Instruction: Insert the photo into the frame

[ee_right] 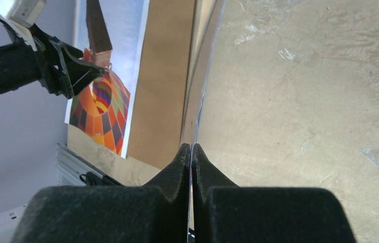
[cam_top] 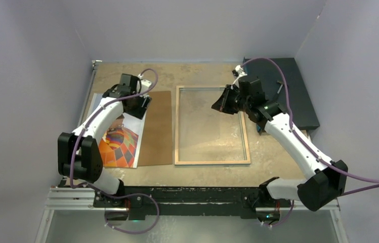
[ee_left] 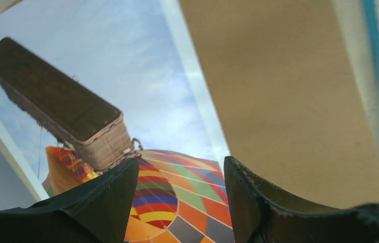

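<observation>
The photo lies face up at the left of the table, its balloon print at the bottom of the left wrist view; it also shows in the right wrist view. My left gripper hovers just above its far part, jaws open and empty. The frame lies flat in the middle, pale wood side up. My right gripper is over the frame's far right part, shut on the edge of a thin clear pane that it holds tilted above the frame.
A plain brown backing board lies between the photo and the frame, partly under the photo, and shows in the left wrist view. A dark teal slab sits at the back right. Walls close in on three sides.
</observation>
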